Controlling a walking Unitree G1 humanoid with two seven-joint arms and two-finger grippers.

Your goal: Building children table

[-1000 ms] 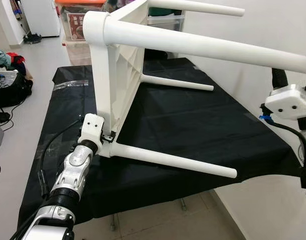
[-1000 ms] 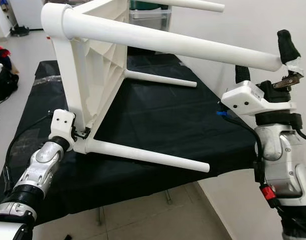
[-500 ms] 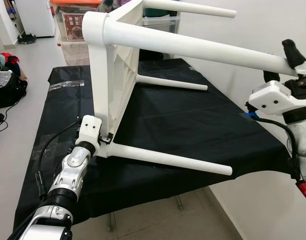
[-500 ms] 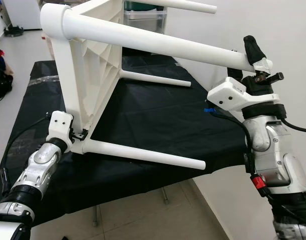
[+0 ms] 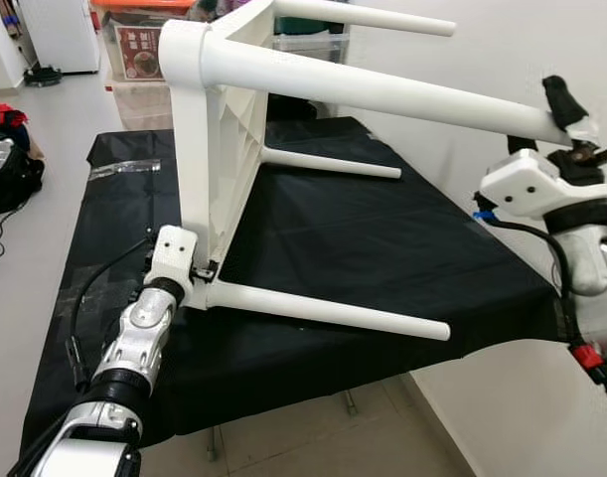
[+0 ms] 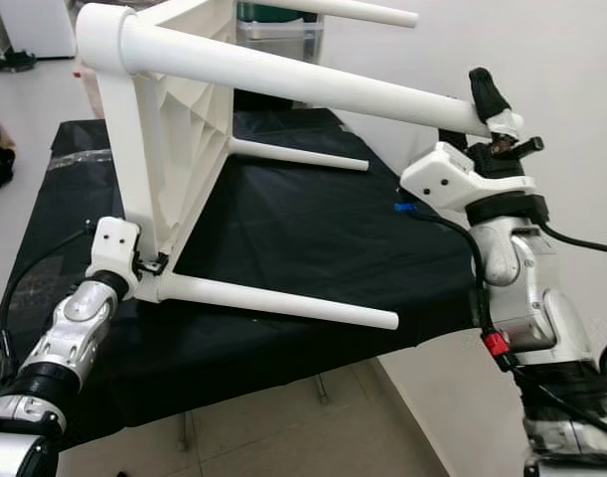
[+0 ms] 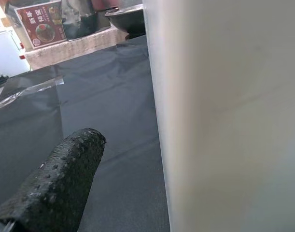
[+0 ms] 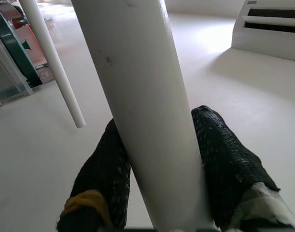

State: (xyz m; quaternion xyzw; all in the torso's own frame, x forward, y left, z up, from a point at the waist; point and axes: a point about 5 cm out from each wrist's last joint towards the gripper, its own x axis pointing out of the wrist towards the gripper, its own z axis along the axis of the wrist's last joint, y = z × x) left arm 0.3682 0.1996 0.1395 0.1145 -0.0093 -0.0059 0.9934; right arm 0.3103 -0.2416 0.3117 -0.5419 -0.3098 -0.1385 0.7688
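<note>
Children's table on its side, right gripper clamped on the far end of its upper leg.

The children's table (image 5: 224,129) lay tipped on the black desk (image 5: 382,248). Its upper leg (image 6: 283,79) ran from upper left to the right gripper (image 6: 492,124) at upper right; the left gripper (image 5: 199,273), lower left, sat at the lower corner, and I cannot tell how its fingers stood.

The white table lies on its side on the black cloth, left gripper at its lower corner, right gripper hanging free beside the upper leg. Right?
Not quite. The right gripper is shut around the upper leg, as the right wrist view shows. The rest holds: white table on the black cloth, left gripper at its lower corner.
</note>
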